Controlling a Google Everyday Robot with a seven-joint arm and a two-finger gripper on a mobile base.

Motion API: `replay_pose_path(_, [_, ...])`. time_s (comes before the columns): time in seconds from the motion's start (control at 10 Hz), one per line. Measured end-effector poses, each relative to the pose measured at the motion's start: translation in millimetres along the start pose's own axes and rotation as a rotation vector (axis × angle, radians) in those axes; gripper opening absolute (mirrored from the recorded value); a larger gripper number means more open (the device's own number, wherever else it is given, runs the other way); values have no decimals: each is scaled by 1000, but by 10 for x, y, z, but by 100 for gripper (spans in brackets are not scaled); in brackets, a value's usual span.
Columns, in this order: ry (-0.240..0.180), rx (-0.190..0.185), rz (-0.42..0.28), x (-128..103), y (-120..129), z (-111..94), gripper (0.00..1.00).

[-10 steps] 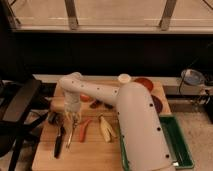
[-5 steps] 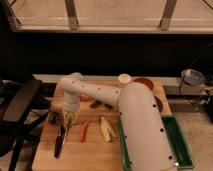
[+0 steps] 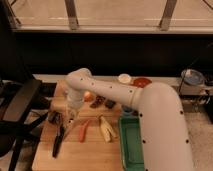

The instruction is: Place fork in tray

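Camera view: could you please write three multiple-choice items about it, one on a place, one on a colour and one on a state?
1. Where in the picture does the tray lie?
A. Right of the carrot, towards the front edge
B. Left of the carrot
C. At the back, beside the window

2. Which colour has the tray?
A. Purple
B. Green
C. White

3. How is the gripper?
A. Raised high over the tray, wide open
B. Out of view
C. A little above the wooden table, left of the carrot, shut

Answers:
1 A: the tray sits to the right of the carrot, low in the picture.
2 B: its rim and floor look dark green.
3 C: the arm bends down, so the gripper is a little above the table top, away from the tray, with its fingers together.
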Motion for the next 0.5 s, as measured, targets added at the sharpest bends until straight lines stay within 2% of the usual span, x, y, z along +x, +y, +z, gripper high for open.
replay_pose_path(0.5, [91,55,147,-297,488,-351,0])
